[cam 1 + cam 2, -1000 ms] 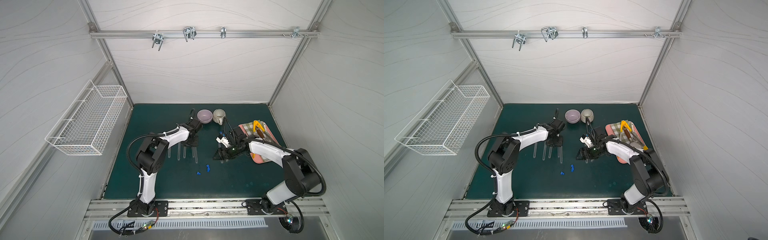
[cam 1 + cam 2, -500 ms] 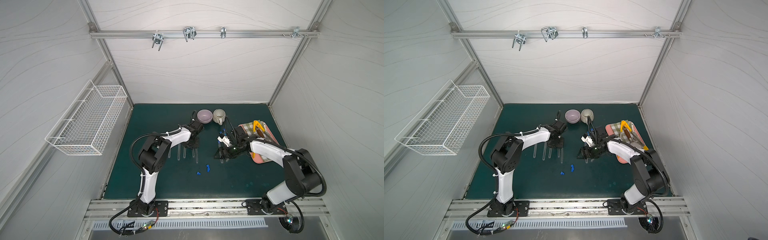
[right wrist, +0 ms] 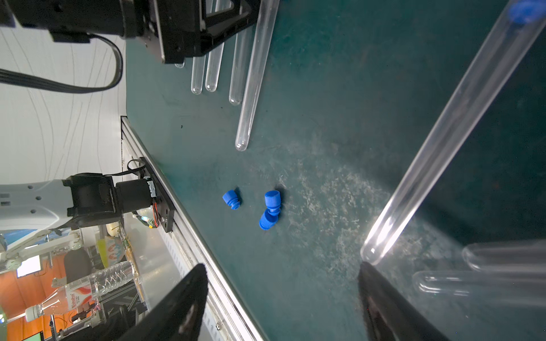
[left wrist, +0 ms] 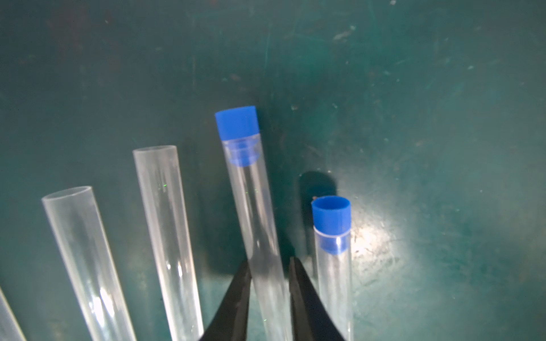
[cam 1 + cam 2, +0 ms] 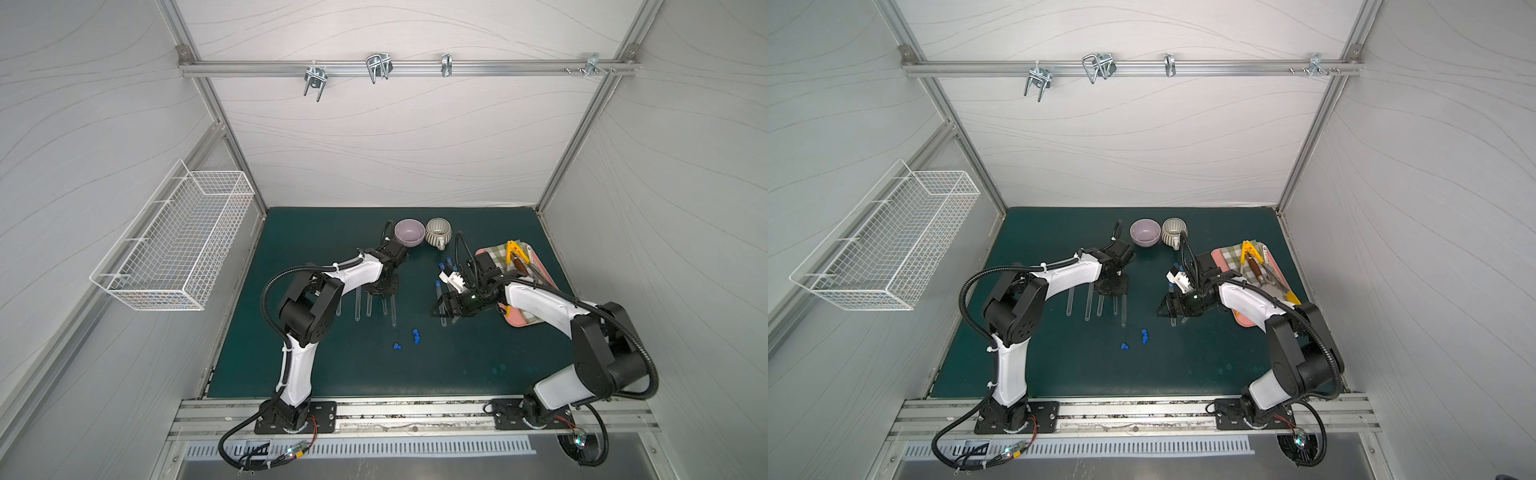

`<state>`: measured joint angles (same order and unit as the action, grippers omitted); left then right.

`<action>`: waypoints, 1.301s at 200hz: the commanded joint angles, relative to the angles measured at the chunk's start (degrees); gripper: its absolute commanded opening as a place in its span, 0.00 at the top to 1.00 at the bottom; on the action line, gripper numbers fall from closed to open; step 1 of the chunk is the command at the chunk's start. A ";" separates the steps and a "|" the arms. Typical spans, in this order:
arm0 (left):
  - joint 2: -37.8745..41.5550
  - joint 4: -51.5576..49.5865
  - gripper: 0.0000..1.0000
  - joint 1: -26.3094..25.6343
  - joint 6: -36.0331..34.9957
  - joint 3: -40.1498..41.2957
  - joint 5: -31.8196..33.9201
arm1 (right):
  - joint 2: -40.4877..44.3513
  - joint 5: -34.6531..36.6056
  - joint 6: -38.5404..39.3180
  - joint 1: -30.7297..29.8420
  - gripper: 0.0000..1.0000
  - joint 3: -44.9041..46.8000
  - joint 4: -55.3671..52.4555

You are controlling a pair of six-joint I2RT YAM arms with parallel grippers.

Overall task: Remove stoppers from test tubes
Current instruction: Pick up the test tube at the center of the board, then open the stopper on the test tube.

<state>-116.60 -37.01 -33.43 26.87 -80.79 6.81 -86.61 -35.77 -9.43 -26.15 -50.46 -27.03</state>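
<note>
In the left wrist view my left gripper [image 4: 270, 265] is shut on a clear test tube [image 4: 254, 206] lying on the green mat, a blue stopper [image 4: 236, 122] still in its mouth. Beside it lies another stoppered tube [image 4: 332, 265], and two open tubes [image 4: 159, 206] lie on the other side. In both top views this gripper [image 5: 382, 286] [image 5: 1111, 286] points down over the left row of tubes. My right gripper [image 3: 282, 267] [image 5: 446, 307] is open and holds nothing, with a stoppered tube [image 3: 458, 124] beside one finger. Three loose stoppers [image 3: 271, 200] [image 5: 415, 336] lie on the mat between the arms.
A lilac bowl [image 5: 409, 232] and a striped mug [image 5: 438, 230] stand at the back of the mat. A pink tray [image 5: 517, 322] with a checked cloth and yellow-handled tools lies under the right arm. A wire basket [image 5: 178, 245] hangs on the left wall.
My left gripper has closed onto the stoppered tube and shifted slightly over the tube row. The right arm has stayed about where it was, still open.
</note>
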 commanded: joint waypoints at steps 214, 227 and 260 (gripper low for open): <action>26.36 -0.46 1.00 -3.39 -27.33 6.58 -9.00 | 1.97 -15.36 -4.11 5.45 0.21 1.16 6.28; 28.82 0.17 1.00 -4.58 -28.80 8.45 -9.01 | 1.92 -16.54 -4.39 5.45 0.22 0.64 6.54; 31.40 -1.60 1.00 -9.17 -31.90 10.87 -7.29 | 2.16 -18.88 -4.05 5.44 0.25 -0.73 6.10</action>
<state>-86.26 -39.00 -39.70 0.45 -71.61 -0.84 -84.90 -50.78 -13.82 -20.80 -49.12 -21.41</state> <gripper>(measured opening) 0.164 0.766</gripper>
